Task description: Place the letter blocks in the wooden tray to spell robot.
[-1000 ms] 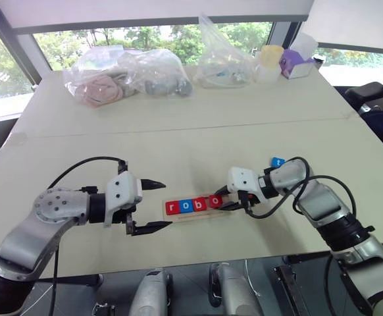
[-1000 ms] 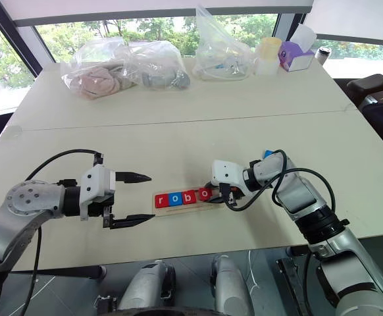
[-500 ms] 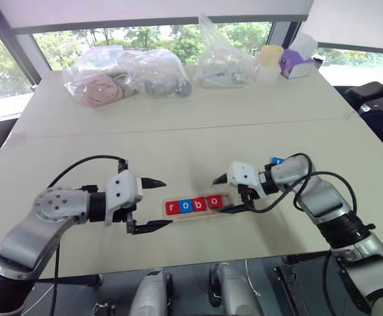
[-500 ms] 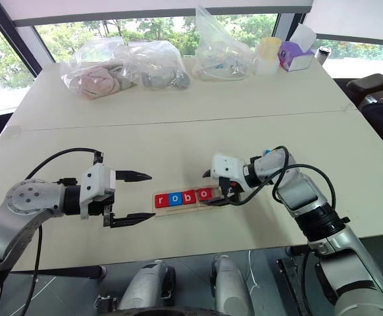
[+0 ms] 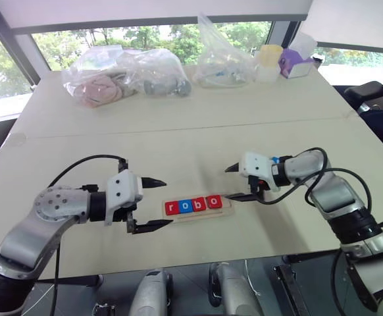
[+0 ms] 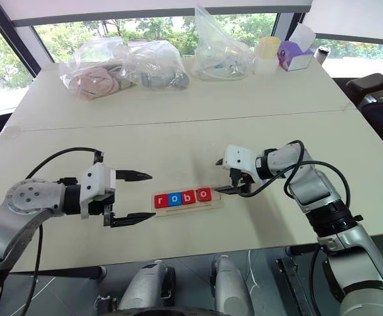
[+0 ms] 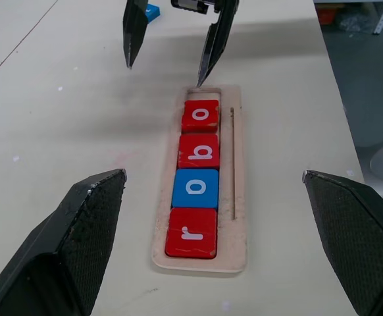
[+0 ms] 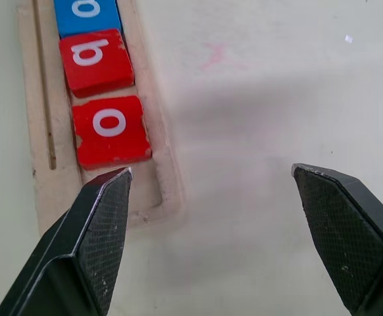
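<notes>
The wooden tray lies near the table's front edge. In its groove sit letter blocks reading r, o, b, o: red, blue, red, red. The slot at the tray's right end is bare. Another blue block lies on the table behind my right gripper. My right gripper hovers open just off the tray's right end, holding nothing. Left of the tray, my left gripper is open and empty, with its fingers pointing at the tray.
Clear plastic bags with soft items, a further bag, a yellow cup and a purple box line the far side of the table. A seam crosses the tabletop.
My right gripper has opened, leaving the last red o block in the tray, and has drawn back to the right and slightly up. The left arm has stayed still.
</notes>
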### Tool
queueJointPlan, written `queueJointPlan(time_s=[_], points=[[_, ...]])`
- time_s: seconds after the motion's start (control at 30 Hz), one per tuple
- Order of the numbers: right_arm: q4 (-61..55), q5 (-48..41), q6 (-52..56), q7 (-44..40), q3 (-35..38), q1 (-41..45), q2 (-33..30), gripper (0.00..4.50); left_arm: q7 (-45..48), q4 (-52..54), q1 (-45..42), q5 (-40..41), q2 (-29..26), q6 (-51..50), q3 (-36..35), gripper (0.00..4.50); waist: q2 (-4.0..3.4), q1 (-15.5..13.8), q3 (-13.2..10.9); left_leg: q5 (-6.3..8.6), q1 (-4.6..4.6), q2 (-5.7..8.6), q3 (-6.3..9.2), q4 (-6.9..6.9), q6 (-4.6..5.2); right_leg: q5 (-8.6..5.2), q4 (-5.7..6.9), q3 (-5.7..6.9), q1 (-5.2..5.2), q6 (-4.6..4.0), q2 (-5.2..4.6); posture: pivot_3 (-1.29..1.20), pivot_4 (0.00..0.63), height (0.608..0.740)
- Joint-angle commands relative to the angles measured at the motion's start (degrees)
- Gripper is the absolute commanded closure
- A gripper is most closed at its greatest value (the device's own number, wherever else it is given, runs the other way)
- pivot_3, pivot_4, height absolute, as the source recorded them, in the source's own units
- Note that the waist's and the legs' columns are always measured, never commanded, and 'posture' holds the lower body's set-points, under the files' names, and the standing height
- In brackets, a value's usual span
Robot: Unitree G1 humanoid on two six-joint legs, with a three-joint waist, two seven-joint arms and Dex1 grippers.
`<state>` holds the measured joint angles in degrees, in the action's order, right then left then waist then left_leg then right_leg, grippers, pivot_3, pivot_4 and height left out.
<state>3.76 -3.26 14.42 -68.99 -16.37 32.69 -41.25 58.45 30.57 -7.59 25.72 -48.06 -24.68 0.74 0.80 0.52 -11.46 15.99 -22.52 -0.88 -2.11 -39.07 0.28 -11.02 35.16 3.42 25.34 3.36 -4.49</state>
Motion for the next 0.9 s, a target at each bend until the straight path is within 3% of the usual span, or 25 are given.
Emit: queueJointPlan(time_s=[0.03,0.9], points=[[-1.16,0.32,-1.23,0.46,0.09,-0.64,0.45,0.52,-0.08,1.01,-0.67,0.53,-0.04,0.31,-0.62,0.00,0.00,0.00,0.00,0.00,0.00,0.00,0.00,0.00,0.00,0.00,0.00,0.00,0.00,0.00,0.00,0.00,0.150,0.740],[-2.30,2.08,-2.40,0.49,-1.83,-0.69,3.64,0.52,-1.20,1.69,-0.54,0.79,0.06,-0.35,-0.69,0.00,0.00,0.01,0.00,0.00,0.00,0.00,0.00,0.00,0.00,0.00,0.00,0.00,0.00,0.00,0.00,0.00,0.150,0.740]])
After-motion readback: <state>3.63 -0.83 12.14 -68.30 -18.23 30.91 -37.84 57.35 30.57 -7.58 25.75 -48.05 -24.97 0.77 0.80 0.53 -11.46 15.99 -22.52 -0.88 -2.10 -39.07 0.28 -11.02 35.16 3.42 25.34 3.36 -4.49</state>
